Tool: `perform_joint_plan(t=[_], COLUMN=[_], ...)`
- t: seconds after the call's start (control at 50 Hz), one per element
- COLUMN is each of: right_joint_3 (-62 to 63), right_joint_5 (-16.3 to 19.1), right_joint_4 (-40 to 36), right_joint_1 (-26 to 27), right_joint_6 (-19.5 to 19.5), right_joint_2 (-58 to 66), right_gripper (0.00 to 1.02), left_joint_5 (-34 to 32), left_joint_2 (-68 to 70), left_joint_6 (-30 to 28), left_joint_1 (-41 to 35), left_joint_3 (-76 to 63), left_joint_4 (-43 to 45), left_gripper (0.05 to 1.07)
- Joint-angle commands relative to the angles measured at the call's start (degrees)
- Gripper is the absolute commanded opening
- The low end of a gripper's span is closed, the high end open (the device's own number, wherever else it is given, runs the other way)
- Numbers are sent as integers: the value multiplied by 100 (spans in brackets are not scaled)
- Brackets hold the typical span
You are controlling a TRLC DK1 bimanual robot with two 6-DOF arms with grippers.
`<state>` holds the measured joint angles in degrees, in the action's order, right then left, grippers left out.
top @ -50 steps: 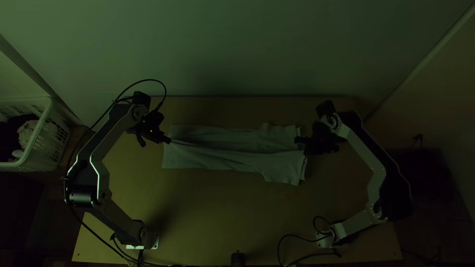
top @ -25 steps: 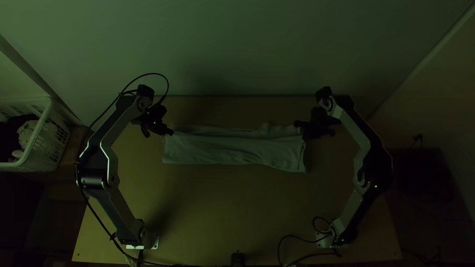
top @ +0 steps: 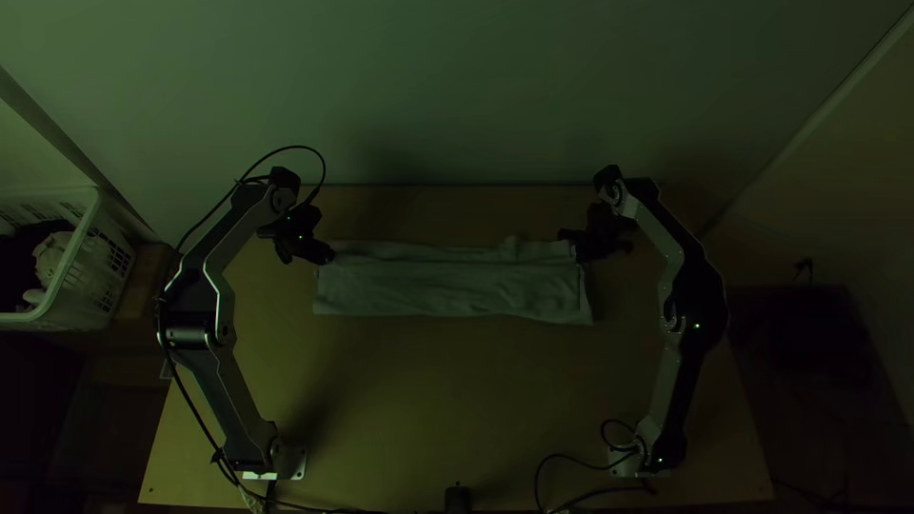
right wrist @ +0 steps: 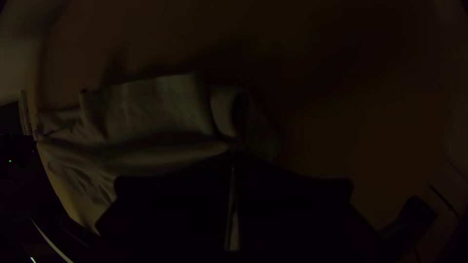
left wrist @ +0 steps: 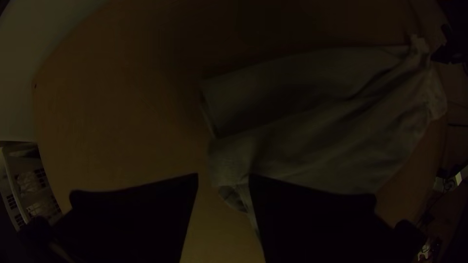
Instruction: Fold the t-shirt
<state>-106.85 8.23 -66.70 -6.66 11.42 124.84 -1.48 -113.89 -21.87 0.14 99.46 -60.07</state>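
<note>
At the far left, a pale plastic basket (top: 105, 276) stood beyond the worktop (top: 428, 409), with a dark cloth (top: 17, 257) and a lighter cloth (top: 49, 262) in it. A black cable (top: 195, 419) ran along the left arm (top: 231, 381), which was bent, its base at the near left part of the worktop.

The left claw (top: 326, 256) was at the far left corner of the t-shirt (top: 438, 290). In the left wrist view its two black fingers stood apart, with part of the cloth and some bare worktop showing between them.

The t-shirt lay across the middle of the worktop as a long, folded strip, running sideways between the two claws. Its top layer was wrinkled, and a narrower band of cloth showed along its far side, with a small bump toward the right. Near the worktop's near edge, left of the right arm's base, was a small black object (top: 458, 499).

The right claw (top: 569, 246) was at the t-shirt's far right corner. Its fingers were together at the tips, clamped on the cloth there. The right arm (top: 666, 381) reached back from the near right part of the worktop.
</note>
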Motion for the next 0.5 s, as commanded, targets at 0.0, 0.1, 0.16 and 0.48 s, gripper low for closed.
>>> perform_joint_plan(t=[0.0,0.1,0.16,0.48], right_joint_3=[-240,-231,-196,-143], right_joint_5=[-313,-304,-304,-296], right_joint_4=[-10,-80,-124,-326], right_joint_1=[77,138,165,358], right_joint_6=[-254,-166,-149,-105], right_joint_2=[164,67,-73,-979], right_gripper=[38,68,81,98], left_joint_5=[-55,-582,-775,-1953], left_joint_2=[-64,-2,42,200], left_joint_6=[121,297,438,939], left_joint_1=[47,153,197,742], left_joint_3=[3,30,38,-41], left_joint_4=[-31,75,154,233], left_gripper=[102,102,102,102])
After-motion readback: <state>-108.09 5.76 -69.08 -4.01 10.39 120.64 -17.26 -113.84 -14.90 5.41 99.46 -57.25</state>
